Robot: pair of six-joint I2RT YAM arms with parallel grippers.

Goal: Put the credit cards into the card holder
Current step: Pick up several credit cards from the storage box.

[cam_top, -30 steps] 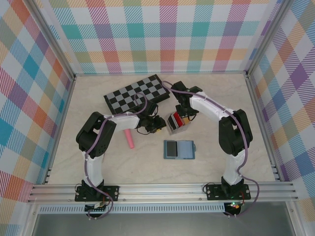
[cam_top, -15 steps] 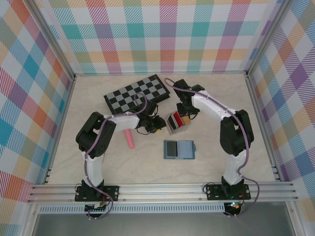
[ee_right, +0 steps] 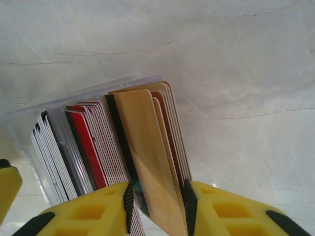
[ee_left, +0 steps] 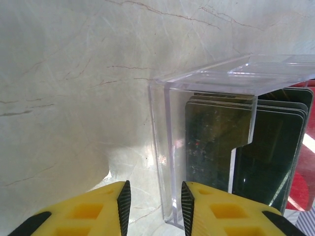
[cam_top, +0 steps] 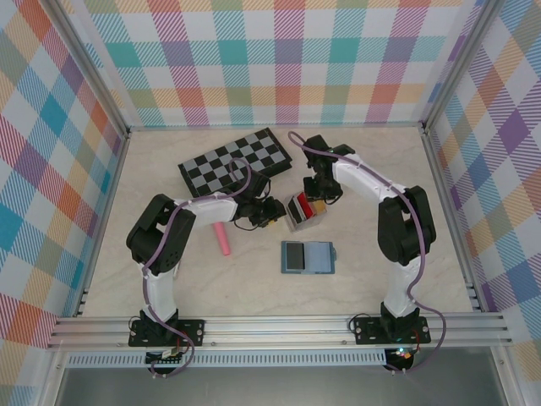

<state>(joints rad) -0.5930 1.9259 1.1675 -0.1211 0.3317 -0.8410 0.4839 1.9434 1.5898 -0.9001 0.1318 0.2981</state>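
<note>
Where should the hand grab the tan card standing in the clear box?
Its free top edge, from above, pinching across the flat faces: the tan card stands on edge in the clear box, fanned apart from the red cards.

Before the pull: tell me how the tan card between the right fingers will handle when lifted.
The tan card stands flat and straight, so probably stiff. Its glossy face may slip in the right gripper. Tightly packed neighbouring cards might drag with it, tilting the clear box.

Credit cards (ee_right: 147, 147) were red, black and tan. Card holder (cam_top: 308, 257) was teal and grey-blue; board (cam_top: 234, 161) was chequered black and grey.
</note>
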